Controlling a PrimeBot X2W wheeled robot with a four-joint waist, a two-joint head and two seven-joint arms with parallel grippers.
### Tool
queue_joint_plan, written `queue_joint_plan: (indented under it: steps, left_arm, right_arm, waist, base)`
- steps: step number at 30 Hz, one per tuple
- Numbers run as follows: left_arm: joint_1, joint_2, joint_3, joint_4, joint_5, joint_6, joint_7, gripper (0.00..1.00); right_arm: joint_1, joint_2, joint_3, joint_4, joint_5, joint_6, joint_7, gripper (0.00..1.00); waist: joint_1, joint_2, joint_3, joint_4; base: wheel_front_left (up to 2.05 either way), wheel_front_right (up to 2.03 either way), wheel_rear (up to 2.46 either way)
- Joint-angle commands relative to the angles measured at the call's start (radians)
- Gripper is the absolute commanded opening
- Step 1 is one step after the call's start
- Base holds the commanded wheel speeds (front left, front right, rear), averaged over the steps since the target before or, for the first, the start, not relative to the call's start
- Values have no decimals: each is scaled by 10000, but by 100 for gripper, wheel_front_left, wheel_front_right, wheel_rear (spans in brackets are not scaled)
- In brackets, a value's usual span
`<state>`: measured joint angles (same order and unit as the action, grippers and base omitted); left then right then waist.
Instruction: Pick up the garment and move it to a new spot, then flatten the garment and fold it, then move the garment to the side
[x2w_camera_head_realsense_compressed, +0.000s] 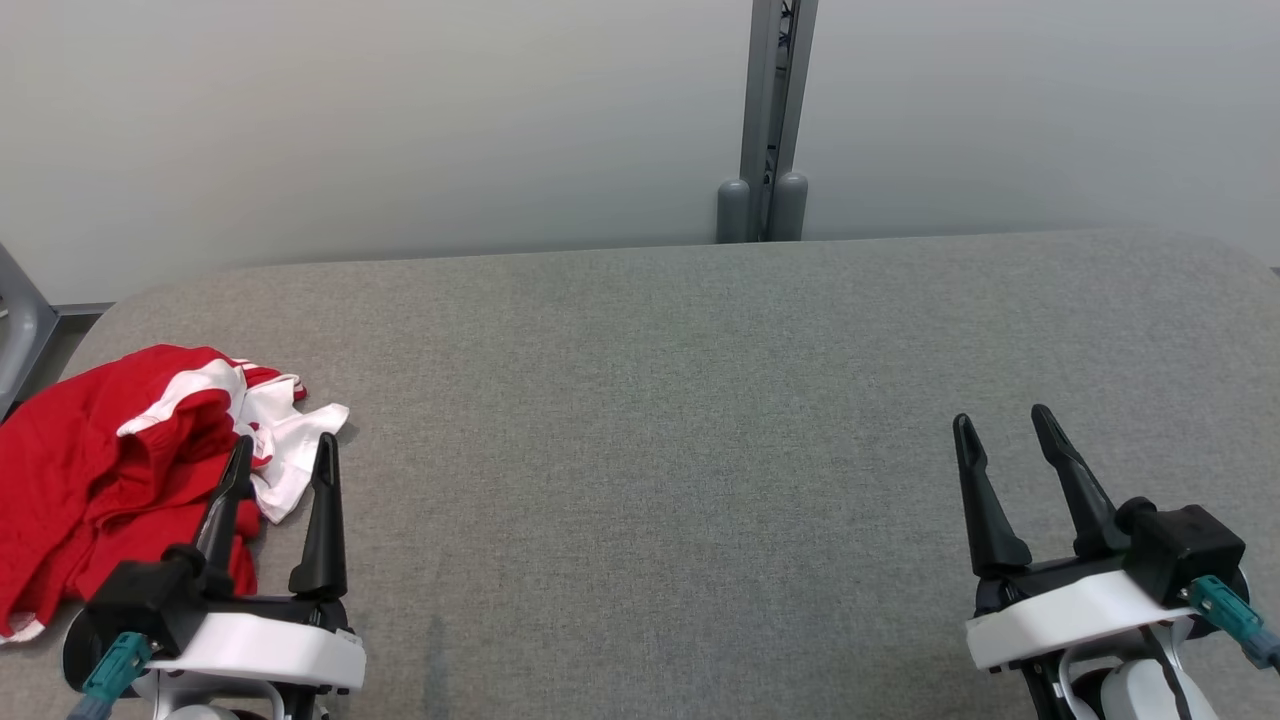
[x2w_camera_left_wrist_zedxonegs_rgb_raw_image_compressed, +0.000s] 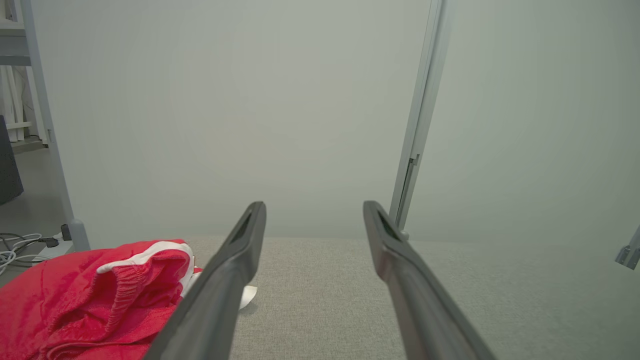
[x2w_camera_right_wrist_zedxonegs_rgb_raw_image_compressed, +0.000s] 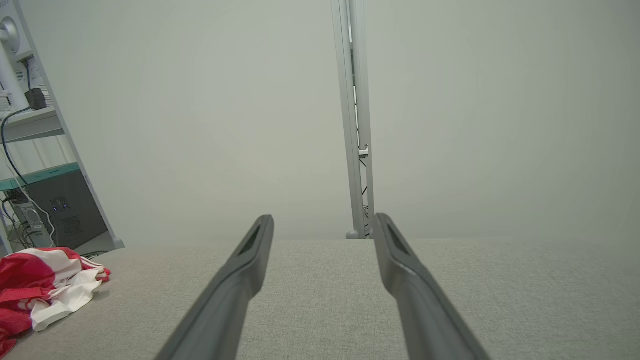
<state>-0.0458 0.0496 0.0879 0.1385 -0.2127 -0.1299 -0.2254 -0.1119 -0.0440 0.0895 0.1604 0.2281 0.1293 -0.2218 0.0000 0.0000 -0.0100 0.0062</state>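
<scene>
1. Black, long and tapered, my left fingers (x2w_camera_head_realsense_compressed: 326, 460) are spread apart with nothing between them, well above the counter (x2w_camera_head_realsense_compressed: 650, 450) at its near left.
2. My right fingers (x2w_camera_head_realsense_compressed: 1048, 425) are spread and empty too, at the near right, pointing away from me.
3. Just left of my left fingers lies the garment (x2w_camera_head_realsense_compressed: 100, 470), a crumpled red heap with white stripes and a white flap. In the head view my outer left finger crosses its edge; I cannot tell whether it touches the cloth.
4. From my left wrist, the garment (x2w_camera_left_wrist_zedxonegs_rgb_raw_image_compressed: 100, 295) sits low and to the left, partly behind that finger. It shows thin, soft knit and a gathered, elastic-looking band.
5. From my right wrist, the garment (x2w_camera_right_wrist_zedxonegs_rgb_raw_image_compressed: 45, 285) is well apart, at the far left. I judge my left arm much the nearer for the pick-up.
6. Bunched as it is, the heap has no clear long axis; it hugs the counter's left edge.
7. Grey woven fabric covers the counter, which has rounded corners. Beyond it, a grey metal post (x2w_camera_head_realsense_compressed: 770, 120) stands against a pale wall.
</scene>
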Motion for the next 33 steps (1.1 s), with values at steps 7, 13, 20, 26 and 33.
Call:
queue_joint_plan:
  steps: [7, 13, 20, 26, 33]
  left_arm:
    - [-8, 52, -8, -34, 620, -12, -179, 100]
    - [-14, 58, -23, -51, 1004, -13, -294, 100]
    - [34, 77, -52, -61, 1474, -14, -416, 100]
    - [29, 74, -41, 12, 1412, -14, -412, 100]
    - [24, 71, -16, 1, 1349, -14, -399, 100]
  right_arm:
    - [-130, -90, 64, -109, -612, 21, -221, 100]
    - [-128, -96, 96, -177, -1019, 22, -340, 100]
    - [-135, -101, 112, -201, -1457, 23, -473, 100]
    - [-136, -100, 118, -133, -1362, 24, -461, 100]
    - [-136, -99, 123, -86, -1347, 22, -461, 100]
  waist:
    - [0, 0, -18, -10]
    - [0, 0, -14, -21]
    - [0, 0, -28, -24]
    - [0, 0, -51, -22]
    - [0, 0, -62, -17]
  base:
    - [0, 0, 0]
    - [0, 0, 0]
    - [0, 0, 0]
    - [0, 0, 0]
    - [0, 0, 0]
